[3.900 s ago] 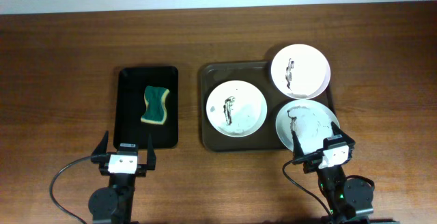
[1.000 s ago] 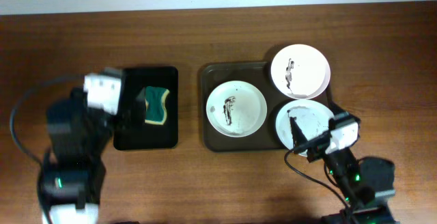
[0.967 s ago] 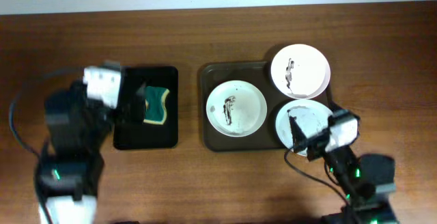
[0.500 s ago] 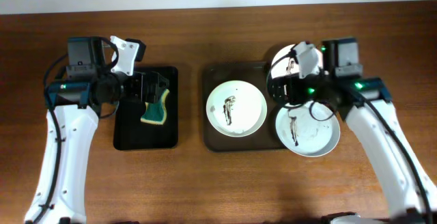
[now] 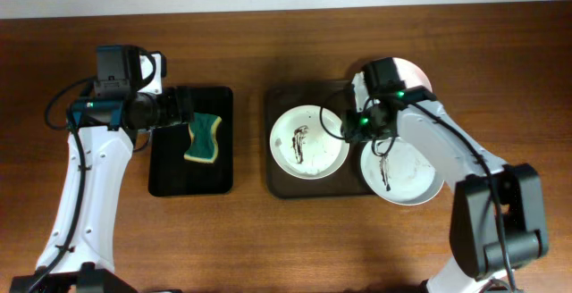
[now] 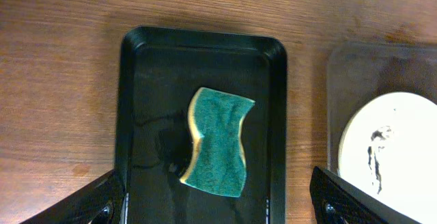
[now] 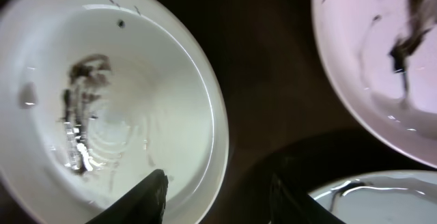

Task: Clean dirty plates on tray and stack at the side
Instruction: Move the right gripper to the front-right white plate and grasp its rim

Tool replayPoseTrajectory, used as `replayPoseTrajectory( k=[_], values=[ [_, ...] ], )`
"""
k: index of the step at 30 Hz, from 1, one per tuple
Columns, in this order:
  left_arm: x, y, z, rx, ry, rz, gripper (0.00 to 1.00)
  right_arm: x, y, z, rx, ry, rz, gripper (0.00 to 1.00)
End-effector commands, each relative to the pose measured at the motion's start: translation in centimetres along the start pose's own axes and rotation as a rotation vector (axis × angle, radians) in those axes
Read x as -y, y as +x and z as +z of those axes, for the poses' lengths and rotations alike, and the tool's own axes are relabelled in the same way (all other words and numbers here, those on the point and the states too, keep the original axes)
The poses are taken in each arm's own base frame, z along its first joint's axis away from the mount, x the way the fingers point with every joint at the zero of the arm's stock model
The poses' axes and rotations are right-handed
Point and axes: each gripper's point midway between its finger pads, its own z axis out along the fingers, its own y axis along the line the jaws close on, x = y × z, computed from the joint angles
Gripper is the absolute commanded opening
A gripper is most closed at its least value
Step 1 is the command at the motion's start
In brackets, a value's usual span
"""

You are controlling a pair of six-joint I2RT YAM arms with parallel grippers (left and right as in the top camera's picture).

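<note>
On your wooden table (image 5: pixel 268 52), the brown tray (image 5: pixel 271 150) carries three smeared white plates: the left plate (image 5: pixel 309 141), the near-right plate (image 5: pixel 407 172), and the far-right plate (image 5: pixel 416 77), partly hidden by your right arm. Beside it, the black tray (image 5: pixel 170 172) holds the green sponge (image 6: pixel 217 142). Your left gripper (image 6: pixel 222 200) hangs spread wide over that sponge. Your right gripper (image 7: pixel 218 195) is parted, straddling the left plate's right rim.

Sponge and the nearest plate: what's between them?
Black tray rim, bare table, then brown tray edge, in the left wrist view.
</note>
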Motion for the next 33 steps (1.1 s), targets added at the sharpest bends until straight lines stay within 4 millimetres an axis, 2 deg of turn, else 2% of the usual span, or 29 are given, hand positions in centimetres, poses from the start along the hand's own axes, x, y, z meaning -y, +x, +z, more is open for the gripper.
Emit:
replayPoseTrajectory(
  k=[1,5,6,8,10,12,16,20,24,27,31,33],
  values=[
    [-1.2,-0.2,0.7,-0.012,-0.058,-0.041,0.85,0.8,0.0,1.6,-0.018,0.083,-0.003,0.49],
    [-1.4,0.4,2.3,-0.054,-0.063,-0.045,0.84,1.0,0.3,3.1,-0.042,0.081,-0.001,0.36],
    [-1.5,0.6,2.7,-0.065,-0.064,-0.046,0.79,1.0,0.4,3.3,-0.045,0.081,-0.001,0.32],
    [-1.6,0.8,3.3,-0.081,-0.065,-0.047,0.77,0.9,0.4,3.7,-0.05,0.076,-0.003,0.27],
    [-1.7,1.2,4.0,-0.101,-0.067,-0.049,0.77,0.2,0.5,3.8,-0.048,0.068,-0.031,0.2],
    [-1.8,1.5,4.6,-0.119,-0.069,-0.05,0.77,-0.6,0.3,4.0,-0.037,0.061,-0.054,0.18],
    [-1.8,1.6,4.8,-0.126,-0.07,-0.051,0.77,-1.4,0.4,4.6,-0.042,0.042,-0.042,0.04],
    [-1.7,1.0,4.9,-0.103,-0.066,-0.049,0.78,-2.7,0.7,4.6,-0.057,-0.036,0.032,0.04],
    [-1.0,0.5,5.0,-0.085,-0.023,-0.048,0.8,-3.2,0.2,4.6,-0.04,-0.058,0.078,0.04],
    [-0.6,0.9,5.0,-0.099,-0.011,-0.046,0.8,-3.1,0.5,4.9,-0.05,-0.055,0.079,0.04],
    [-0.4,1.3,5.0,-0.113,-0.01,-0.042,0.81,-2.7,1.0,6.2,-0.077,-0.047,0.084,0.05],
    [-0.5,1.4,5.1,-0.115,-0.014,-0.042,0.77,-2.6,1.0,6.4,-0.076,-0.042,0.085,0.04]
  ],
)
